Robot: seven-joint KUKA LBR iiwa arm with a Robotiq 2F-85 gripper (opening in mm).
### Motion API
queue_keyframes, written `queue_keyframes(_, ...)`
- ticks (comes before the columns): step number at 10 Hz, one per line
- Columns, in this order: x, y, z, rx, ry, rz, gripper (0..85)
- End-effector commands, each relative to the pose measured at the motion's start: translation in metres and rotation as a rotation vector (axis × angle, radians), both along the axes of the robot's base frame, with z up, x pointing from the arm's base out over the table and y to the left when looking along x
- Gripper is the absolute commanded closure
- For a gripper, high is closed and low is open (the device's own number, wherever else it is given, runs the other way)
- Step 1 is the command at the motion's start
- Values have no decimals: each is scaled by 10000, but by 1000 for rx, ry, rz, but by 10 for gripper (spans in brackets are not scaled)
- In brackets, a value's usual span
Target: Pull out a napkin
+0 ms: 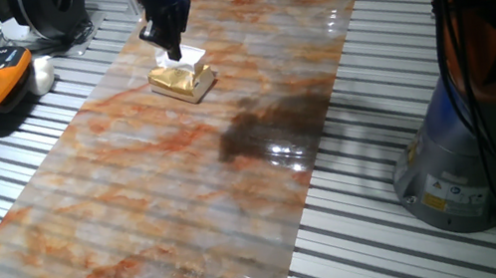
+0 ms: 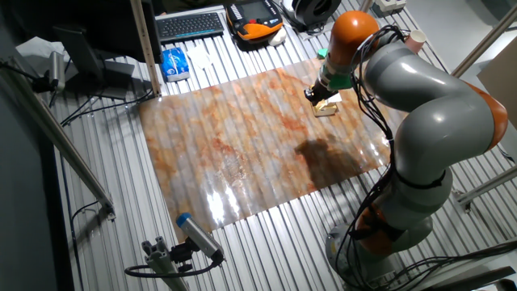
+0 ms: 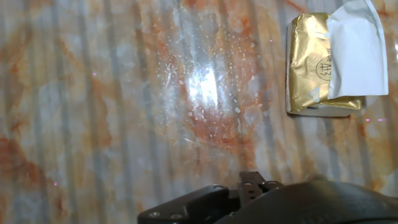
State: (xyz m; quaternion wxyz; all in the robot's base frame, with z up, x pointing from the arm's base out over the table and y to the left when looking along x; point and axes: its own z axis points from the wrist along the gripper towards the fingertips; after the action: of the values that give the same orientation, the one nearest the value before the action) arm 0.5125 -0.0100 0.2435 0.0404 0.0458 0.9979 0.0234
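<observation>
Hand view shows the small shiny gold rectangular napkin box [image 3: 314, 65] at the upper right, with the thin white paper napkin [image 3: 356, 53] sticking out over its right side; the black gripper fingertips show at the bottom centre. From one fixed view, the black two-finger gripper [image 1: 174, 50] stands upright high above the table, off to one side of the gold box [image 1: 182, 81], its tips well clear of the white napkin [image 1: 191, 58] on the box's far side. The fingers are shut, and they do not touch the paper. The box sits near the far end of the orange-and-grey marbled glossy mat [image 1: 188, 200], closer to its left edge. From the other fixed view, the grey and orange arm [image 2: 420, 105] reaches over the mat's [image 2: 242, 145] right edge. The mat's middle and near end lie bare
</observation>
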Motion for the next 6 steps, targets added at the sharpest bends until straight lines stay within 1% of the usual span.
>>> queue_keyframes(1, -10, -49, 8, 3, 0, 12, 850)
queue_keyframes(3, -40, -123, -2, 6, -2, 21, 850)
queue_keyframes(4, -56, -167, -16, 17, -4, 30, 850)
queue_keyframes(5, -75, -203, -31, 16, -8, 34, 850)
queue_keyframes(6, -98, -253, -39, 24, -10, 43, 850)
